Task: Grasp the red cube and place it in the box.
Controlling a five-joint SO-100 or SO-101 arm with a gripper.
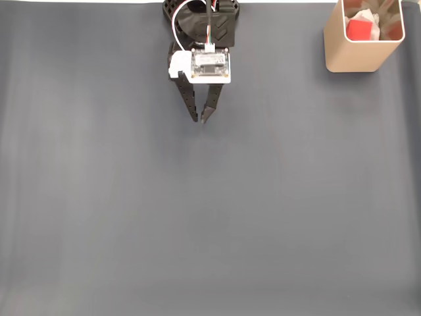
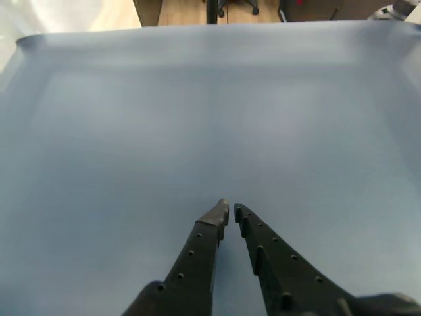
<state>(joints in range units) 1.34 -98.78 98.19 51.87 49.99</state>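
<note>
Bright red against pale lining, the small, sharp-edged red cube (image 1: 359, 29) sat inside the tall beige rectangular box (image 1: 355, 56) with rounded corners, at the upper right of the fixed view, resting among some crumpled white material (image 1: 372, 16) that could not be made out clearly. The black two-finger gripper (image 1: 199, 120) of the arm hung over the bare grey-blue table mat (image 1: 210, 217), well apart from the box, near the top centre of that view beneath its white camera mount (image 1: 207, 66). Its fingers were drawn narrow, the tips almost meeting, and in the wrist view the gripper (image 2: 229, 210) plainly held nothing, with only a sliver of mat visible between the tips. Judged from how things lay, the placing looked done. The cube appeared a light, rigid block with plain flat faces, unlikely to deform or break under pressure; its smooth sides might slip if pinched at a corner or edge. Anyone retrieving it would probably do best to close squarely on two opposite flat faces, near the middle, though the thin walls of the box and the white material around it would leave little room for the fingers to open.
</note>
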